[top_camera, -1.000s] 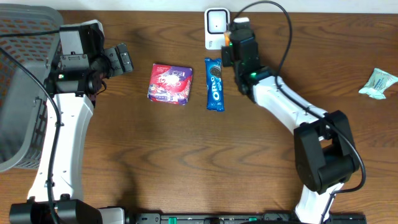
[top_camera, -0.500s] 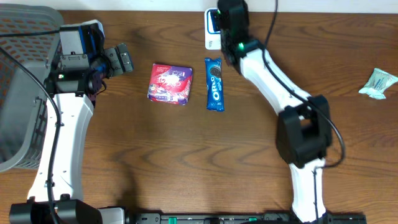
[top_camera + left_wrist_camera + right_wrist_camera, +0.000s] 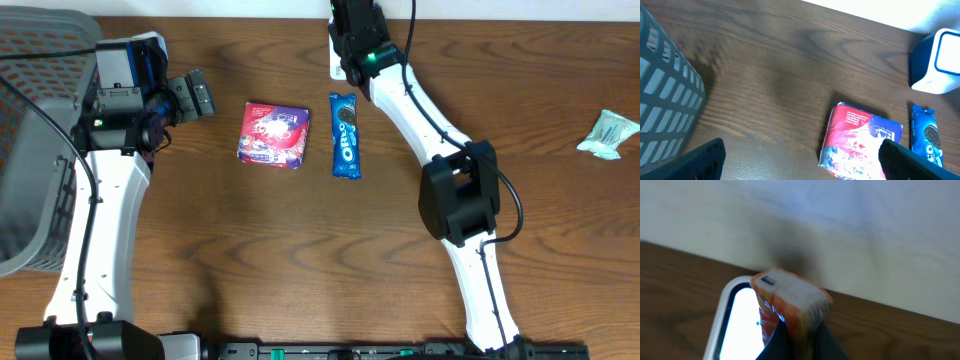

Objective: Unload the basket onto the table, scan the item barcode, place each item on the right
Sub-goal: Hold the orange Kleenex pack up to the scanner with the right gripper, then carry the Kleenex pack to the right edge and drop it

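Right pincer (image 3: pixel 799 339) is pinched tight on the lower edge of a small orange-and-white packet (image 3: pixel 790 297), holding it tilted just in front of the lit window of the white scanner (image 3: pixel 737 320) at the table's far edge. Left pincer (image 3: pixel 198 95) hangs with its fingers spread wide and nothing between them, near the grey basket (image 3: pixel 30 150). On the wooden table (image 3: pixel 300 250), a red-and-purple packet (image 3: pixel 273 135) and a blue Oreo pack (image 3: pixel 346 135) lie side by side near the scanner.

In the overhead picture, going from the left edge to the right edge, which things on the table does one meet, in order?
grey basket → red and purple packet → blue Oreo pack → pale green packet
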### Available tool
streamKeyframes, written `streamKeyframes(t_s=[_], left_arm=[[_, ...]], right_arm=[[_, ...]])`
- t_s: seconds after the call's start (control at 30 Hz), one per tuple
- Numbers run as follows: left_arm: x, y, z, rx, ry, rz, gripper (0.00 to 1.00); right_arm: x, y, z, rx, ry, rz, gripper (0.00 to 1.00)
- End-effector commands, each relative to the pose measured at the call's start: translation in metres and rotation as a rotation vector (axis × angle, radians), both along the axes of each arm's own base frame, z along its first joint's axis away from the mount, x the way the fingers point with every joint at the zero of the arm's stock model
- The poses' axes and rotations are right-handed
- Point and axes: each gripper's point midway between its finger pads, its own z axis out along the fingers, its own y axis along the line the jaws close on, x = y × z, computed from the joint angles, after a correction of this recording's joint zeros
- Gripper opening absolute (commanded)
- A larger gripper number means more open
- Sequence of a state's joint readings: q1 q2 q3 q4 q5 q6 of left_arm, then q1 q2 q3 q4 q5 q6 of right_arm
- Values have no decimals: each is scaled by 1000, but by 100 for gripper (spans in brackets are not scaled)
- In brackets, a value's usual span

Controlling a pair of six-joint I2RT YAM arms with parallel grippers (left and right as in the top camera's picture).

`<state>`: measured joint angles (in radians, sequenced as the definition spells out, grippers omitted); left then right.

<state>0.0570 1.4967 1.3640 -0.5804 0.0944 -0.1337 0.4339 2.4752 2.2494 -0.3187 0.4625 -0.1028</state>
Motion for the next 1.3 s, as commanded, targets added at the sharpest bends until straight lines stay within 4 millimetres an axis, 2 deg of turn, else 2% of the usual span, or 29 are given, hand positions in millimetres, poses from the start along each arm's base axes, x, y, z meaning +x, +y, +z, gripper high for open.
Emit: streamKeyframes(t_s=[0.0,0.13,0.23,0.37,0.57,0.77,0.8,0.83,0.87,0.97,1.03,1.1,1.27], left_arm=[[0,2,-5,8,13,6,98],[0,2,-5,8,13,6,98],[0,2,-4,8,13,6,98],[0,2,-5,8,13,6,98],[0,2,-4,8,13,6,98],[0,2,-5,8,13,6,98],[0,2,-5,8,13,6,98],[0,2,-4,8,13,6,98],[0,2,-5,8,13,6,98],[0,2,-5,8,13,6,98],[0,2,-5,8,13,6,98],[0,2,-4,8,13,6,98],[0,2,-5,8,13,6,98]], right_arm=[[4,-29,39,-29,-77,-121,1],[2,-72,58,-46,-106,-272,1],[-5,-112,58,-65,-58,-360,1],[-23,-185,39,-82,64,-519,1],[-79,-313,-3,-125,329,-767,1],[-129,-407,-23,-98,485,-923,1],[-132,-416,-27,-63,500,-928,9],[-135,-423,-32,-18,513,-924,25],[-136,-428,-36,30,525,-917,31],[-141,-442,-47,169,550,-893,57],[-142,-446,-53,249,562,-869,67],[-141,-445,-57,330,572,-835,86],[-132,-421,-62,473,598,-721,91]])
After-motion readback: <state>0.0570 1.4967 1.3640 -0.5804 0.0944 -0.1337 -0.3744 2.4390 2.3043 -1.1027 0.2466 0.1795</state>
